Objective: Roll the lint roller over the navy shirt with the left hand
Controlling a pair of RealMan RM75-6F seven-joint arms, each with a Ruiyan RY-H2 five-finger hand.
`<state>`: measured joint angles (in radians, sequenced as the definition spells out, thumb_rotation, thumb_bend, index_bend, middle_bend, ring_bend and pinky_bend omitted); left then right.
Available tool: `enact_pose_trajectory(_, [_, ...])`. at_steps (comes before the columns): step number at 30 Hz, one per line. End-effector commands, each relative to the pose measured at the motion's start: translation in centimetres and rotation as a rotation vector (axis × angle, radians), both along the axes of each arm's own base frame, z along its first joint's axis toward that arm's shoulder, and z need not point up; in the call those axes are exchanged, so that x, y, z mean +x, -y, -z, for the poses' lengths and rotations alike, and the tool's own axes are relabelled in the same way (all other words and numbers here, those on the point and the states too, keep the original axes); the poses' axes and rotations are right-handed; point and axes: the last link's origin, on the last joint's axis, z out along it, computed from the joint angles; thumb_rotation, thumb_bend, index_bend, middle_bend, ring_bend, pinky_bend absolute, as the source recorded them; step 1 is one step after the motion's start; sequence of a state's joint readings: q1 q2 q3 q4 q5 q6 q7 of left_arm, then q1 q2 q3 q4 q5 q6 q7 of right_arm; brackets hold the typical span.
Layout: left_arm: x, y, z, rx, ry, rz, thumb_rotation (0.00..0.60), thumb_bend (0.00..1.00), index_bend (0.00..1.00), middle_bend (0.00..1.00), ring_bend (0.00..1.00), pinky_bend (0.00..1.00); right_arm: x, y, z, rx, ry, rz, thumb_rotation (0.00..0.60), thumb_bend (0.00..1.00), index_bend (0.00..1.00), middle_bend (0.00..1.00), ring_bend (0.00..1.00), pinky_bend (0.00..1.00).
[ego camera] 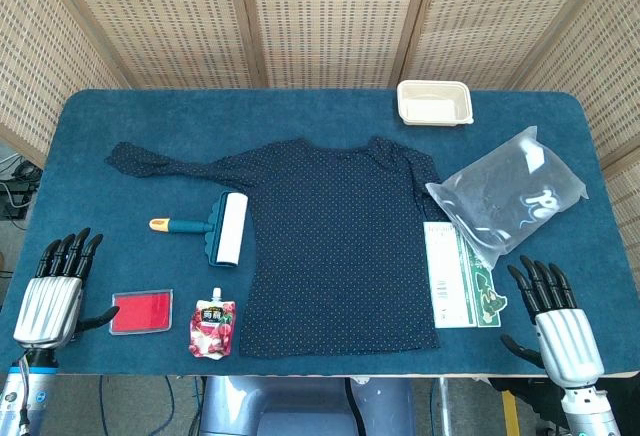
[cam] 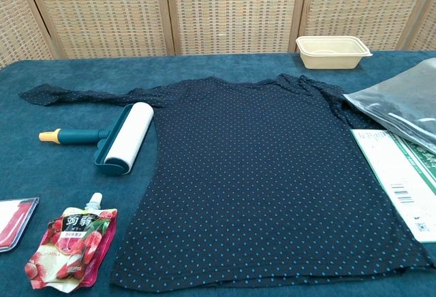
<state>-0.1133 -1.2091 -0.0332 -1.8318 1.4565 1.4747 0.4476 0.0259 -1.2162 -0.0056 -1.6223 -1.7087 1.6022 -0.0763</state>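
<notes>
The navy dotted shirt (ego camera: 335, 246) (cam: 272, 174) lies flat in the middle of the blue table, one sleeve stretched to the left. The lint roller (ego camera: 218, 228) (cam: 116, 138), a white roll in a teal frame with a teal handle and yellow tip, lies just off the shirt's left edge, handle pointing left. My left hand (ego camera: 58, 291) hovers at the front left corner, fingers apart, holding nothing, well clear of the roller. My right hand (ego camera: 555, 316) hovers at the front right, also with fingers apart and nothing in it. The chest view shows neither hand.
A red card (ego camera: 141, 312) and a red drink pouch (ego camera: 212, 330) (cam: 71, 248) lie front left, between my left hand and the shirt. A cream tray (ego camera: 434, 102) (cam: 333, 51) stands at the back. A clear bag (ego camera: 508, 196) and a green-white leaflet (ego camera: 460, 278) lie right of the shirt.
</notes>
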Motion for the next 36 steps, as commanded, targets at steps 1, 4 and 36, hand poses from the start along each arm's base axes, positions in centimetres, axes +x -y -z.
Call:
enact_pose_trajectory(1, [0.0, 0.0, 0.0, 0.0, -0.002, 0.0, 0.6, 0.02, 0.0, 0.0, 0.0, 0.02, 0.0, 0.0, 0.0, 0.003, 0.001, 0.0, 0.6, 0.1, 0.0, 0.0, 0.0, 0.0])
enact_pose_trajectory(4, [0.0, 0.1, -0.1, 0.002, 0.001, 0.0, 0.6, 0.02, 0.0, 0.0, 0.0, 0.02, 0.0, 0.0, 0.1, 0.004, 0.0, -0.001, 0.6, 0.1, 0.0, 0.0, 0.0, 0.0])
enact_pose_trajectory(36, [0.4, -1.4, -0.5, 0.056, 0.018, 0.042, 0.6, 0.02, 0.0, 0.07, 0.23, 0.38, -0.3, 0.2, -0.3, -0.003, 0.02, 0.024, 0.6, 0.1, 0.0, 0.0, 0.0, 0.0])
